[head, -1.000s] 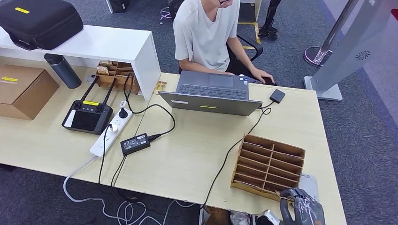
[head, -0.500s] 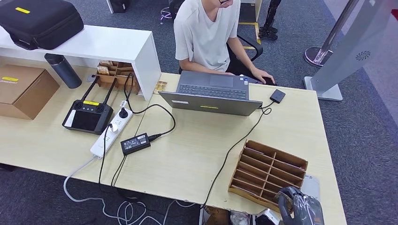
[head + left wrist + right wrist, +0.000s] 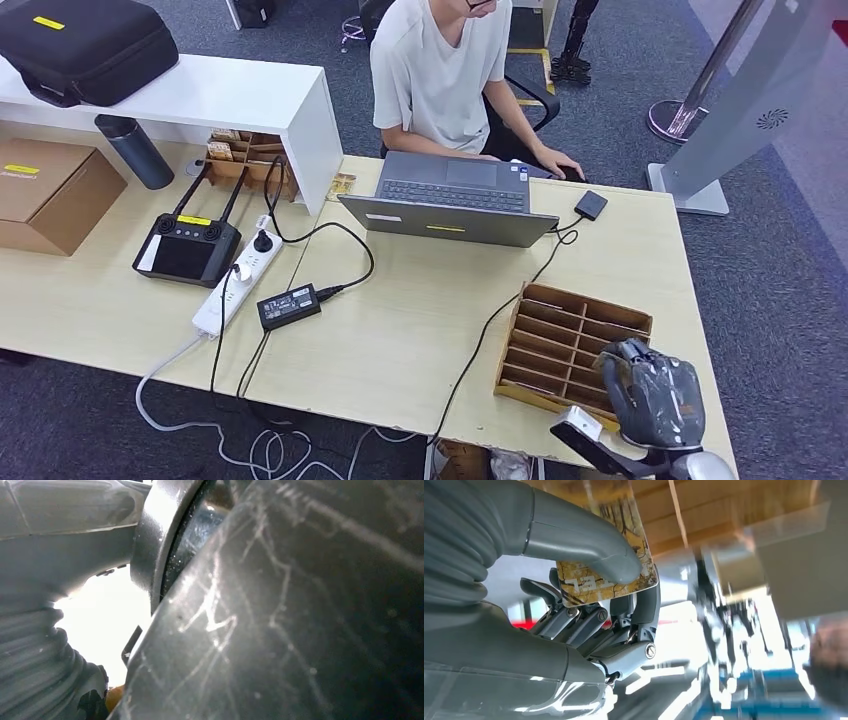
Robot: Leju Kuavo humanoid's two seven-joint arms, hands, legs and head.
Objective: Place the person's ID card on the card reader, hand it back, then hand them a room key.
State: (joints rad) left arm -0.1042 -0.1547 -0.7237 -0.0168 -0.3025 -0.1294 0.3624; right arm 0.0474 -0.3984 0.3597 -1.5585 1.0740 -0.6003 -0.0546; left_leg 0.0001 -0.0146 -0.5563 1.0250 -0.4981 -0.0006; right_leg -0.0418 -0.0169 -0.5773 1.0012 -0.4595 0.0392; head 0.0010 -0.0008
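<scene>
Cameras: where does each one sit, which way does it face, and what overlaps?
Head: high on body, looking down at desk; right hand over wooden organizer.
Left wrist: looking along left hand's own plastic-wrapped palm; grey ribbed cover.
Right wrist: behind right hand pinching patterned card.
Shared: right hand, organizer.

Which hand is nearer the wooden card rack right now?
Right. The right hand, pinching a card, is over the wooden card rack's near corner; the left hand shows no rack nearby.
</scene>
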